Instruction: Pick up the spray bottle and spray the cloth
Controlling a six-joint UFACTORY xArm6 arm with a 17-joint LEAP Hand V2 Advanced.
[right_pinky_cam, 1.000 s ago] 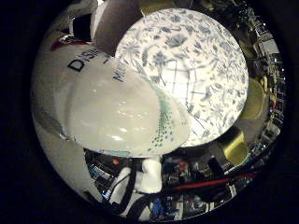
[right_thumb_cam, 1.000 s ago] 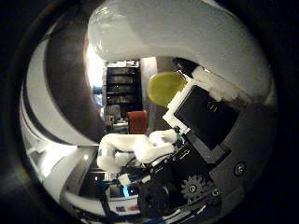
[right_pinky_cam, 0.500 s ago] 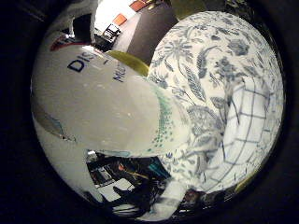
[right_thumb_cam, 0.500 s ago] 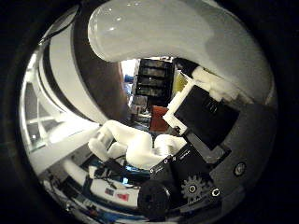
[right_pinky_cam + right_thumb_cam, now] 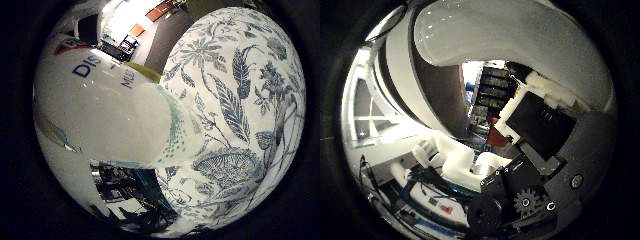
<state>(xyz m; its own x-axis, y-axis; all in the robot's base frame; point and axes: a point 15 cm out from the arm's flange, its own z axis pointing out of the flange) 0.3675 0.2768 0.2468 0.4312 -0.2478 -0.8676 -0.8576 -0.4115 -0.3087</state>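
The white spray bottle (image 5: pixel 110 115), with blue print and a band of teal dots, lies right against my palm and fills half of the little finger side view. Its white upper part arches across the thumb side view. My right hand (image 5: pixel 535 150) is shut on it, black and white fingers (image 5: pixel 455 160) curled round the body. The cloth (image 5: pixel 240 100), white with a blue leaf and flower pattern, spreads wide just beyond the bottle, close to the palm.
A yellow-green rim (image 5: pixel 142 71) peeks out between bottle and cloth. Dark shelving (image 5: pixel 492 92) and a reddish object (image 5: pixel 495 135) stand in the room behind. A brown curved surface (image 5: pixel 445 95) rises beside the bottle.
The camera has swung toward the cloth, which now fills far more of the little finger side view. The bottle stays in the hand's hold.
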